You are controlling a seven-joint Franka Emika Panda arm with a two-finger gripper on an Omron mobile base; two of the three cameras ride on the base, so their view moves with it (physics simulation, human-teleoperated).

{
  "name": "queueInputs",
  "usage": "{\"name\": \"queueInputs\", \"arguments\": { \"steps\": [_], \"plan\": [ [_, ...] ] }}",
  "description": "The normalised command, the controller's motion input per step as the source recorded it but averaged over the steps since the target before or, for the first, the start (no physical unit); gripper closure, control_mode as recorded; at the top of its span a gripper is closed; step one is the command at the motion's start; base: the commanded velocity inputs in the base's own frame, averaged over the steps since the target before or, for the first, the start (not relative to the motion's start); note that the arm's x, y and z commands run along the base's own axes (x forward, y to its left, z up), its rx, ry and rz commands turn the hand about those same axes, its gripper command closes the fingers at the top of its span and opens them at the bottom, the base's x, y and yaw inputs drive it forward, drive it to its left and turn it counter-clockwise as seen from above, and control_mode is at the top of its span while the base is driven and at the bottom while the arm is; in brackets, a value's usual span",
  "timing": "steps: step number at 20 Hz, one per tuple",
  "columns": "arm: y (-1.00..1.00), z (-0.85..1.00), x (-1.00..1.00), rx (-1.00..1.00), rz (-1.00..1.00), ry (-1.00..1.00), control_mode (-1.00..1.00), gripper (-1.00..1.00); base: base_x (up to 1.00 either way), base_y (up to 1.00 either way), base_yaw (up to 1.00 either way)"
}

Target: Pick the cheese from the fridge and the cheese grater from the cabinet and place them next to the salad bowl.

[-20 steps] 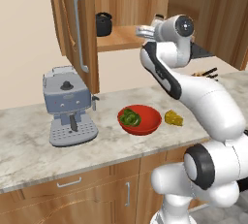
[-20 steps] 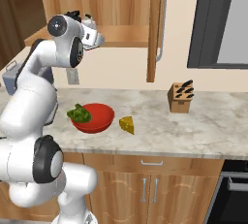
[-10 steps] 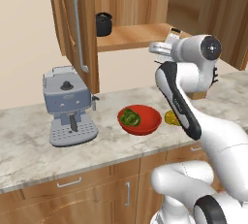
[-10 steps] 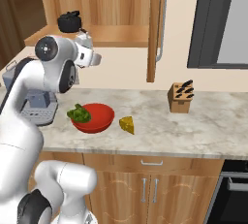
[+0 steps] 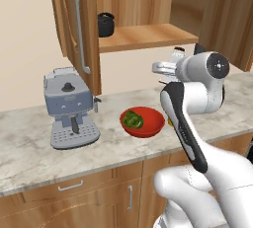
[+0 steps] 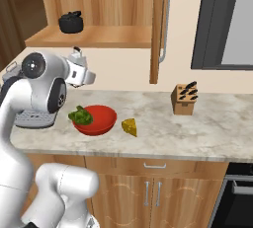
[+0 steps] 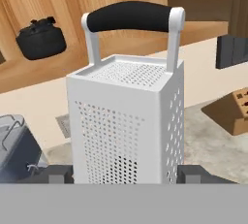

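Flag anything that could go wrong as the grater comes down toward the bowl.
The gripper holds the cheese grater only low on its sides, so it might tip or slip. The cheese already lies close beside the salad bowl, so a descent there could knock either. The coffee machine crowds the bowl's other side.

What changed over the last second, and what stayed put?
The arm swung away from the cabinet shelf, toward the counter, the gripper carrying the cheese grater. The salad bowl, cheese, black pot and knife block stayed put.
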Motion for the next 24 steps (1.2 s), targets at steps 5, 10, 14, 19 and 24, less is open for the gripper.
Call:
{"name": "queueInputs", "arguments": {
  "steps": [5, 10, 14, 19, 24],
  "plan": [
    [0.67, -0.47, 0.00, -0.04, 0.03, 0.01, -1.00, 1.00, 0.00, 0.00, 0.00],
    [0.31, -0.48, -0.04, -0.01, 0.14, 0.00, -1.00, 1.00, 0.00, 0.00, 0.00],
    [0.03, -0.66, 0.00, 0.00, 0.17, 0.00, -1.00, 1.00, 0.00, 0.00, 0.00],
    [0.15, -0.71, 0.00, -0.01, 0.12, 0.03, -1.00, 1.00, 0.00, 0.00, 0.00],
    [0.25, -0.33, 0.00, -0.07, 0.02, 0.09, -1.00, 1.00, 0.00, 0.00, 0.00]
  ]
}}
